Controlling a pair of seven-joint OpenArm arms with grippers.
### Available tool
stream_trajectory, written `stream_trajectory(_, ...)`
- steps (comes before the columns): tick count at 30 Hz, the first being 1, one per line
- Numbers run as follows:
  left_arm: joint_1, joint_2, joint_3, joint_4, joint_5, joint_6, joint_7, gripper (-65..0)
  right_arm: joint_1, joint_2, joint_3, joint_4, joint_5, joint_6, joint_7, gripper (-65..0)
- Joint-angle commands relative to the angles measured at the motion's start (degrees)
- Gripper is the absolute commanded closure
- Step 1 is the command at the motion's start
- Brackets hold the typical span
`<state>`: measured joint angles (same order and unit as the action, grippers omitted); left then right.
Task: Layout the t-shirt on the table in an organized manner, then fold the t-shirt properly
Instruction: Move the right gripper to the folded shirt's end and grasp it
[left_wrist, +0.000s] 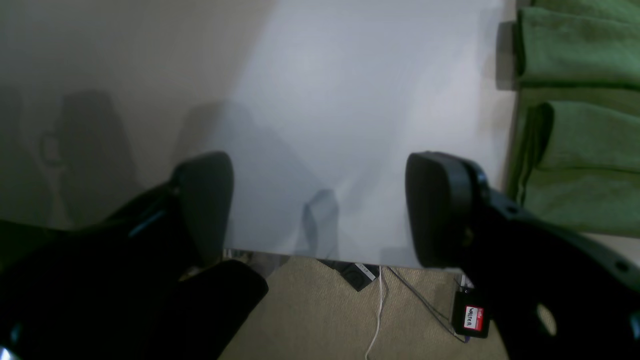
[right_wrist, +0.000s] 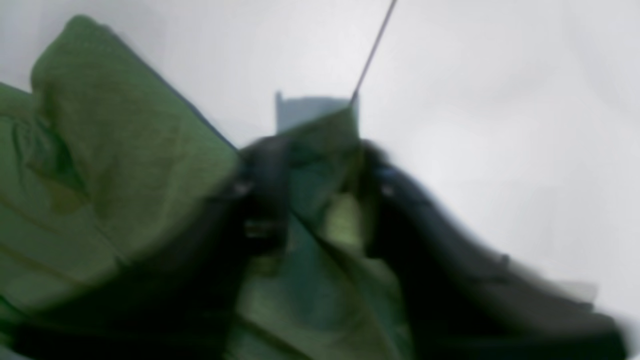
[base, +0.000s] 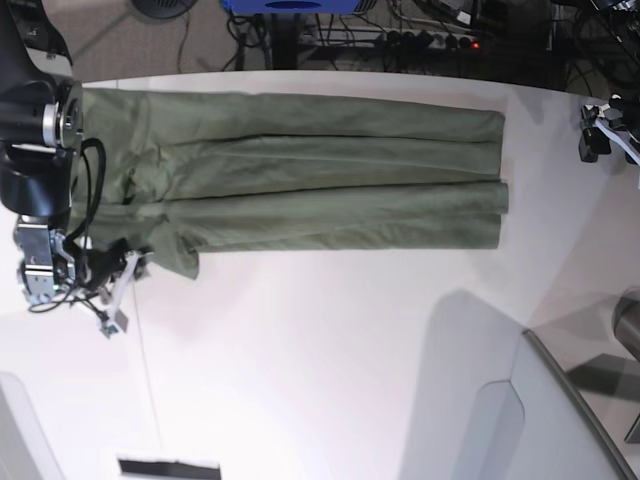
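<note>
Cloth of the t-shirt (base: 320, 180), which lies in long folds across the far side of the table (base: 330, 360), sits between the narrowed jaws of our right claw (right_wrist: 320, 165) at its collar end, so we should lift gently, keeping our wide-open, empty left claw (left_wrist: 320, 205) clear beside its hem.

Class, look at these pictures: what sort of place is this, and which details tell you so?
Probably a robotics lab or workshop rather than a home. A t-shirt lies on a big white table with a robot arm at each end, and cables and a power strip clutter the floor behind.
</note>
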<state>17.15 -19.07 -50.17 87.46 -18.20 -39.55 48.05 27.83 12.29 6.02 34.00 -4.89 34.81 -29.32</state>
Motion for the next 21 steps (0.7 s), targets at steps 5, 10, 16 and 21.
stream_trajectory(5, -0.22, -1.19, -0.24, 0.76, -0.49, -0.45, -0.98, -50.8, 1.57, 0.41, 0.0, 1.39, -0.08, 0.05, 0.27, -1.1)
stream_trajectory(10, -0.22, -1.19, -0.24, 0.76, -0.22, -0.45, -0.98, -50.8, 0.08, 0.41, 0.0, 8.24, -0.08, 0.05, -2.46, -0.6)
stream_trajectory(16, -0.31, -1.19, -0.16, 0.76, -0.4, -0.45, -0.98, -50.8, -3.18, 0.41, 0.0, 20.55, -0.08, 0.05, -11.07, -0.6)
stream_trajectory(21, -0.4, -1.28, 2.04, 0.76, -0.05, -0.45, -0.98, -50.8, -8.1, 0.32, 0.0, 30.84, 0.01, 0.05, -20.04, -0.8)
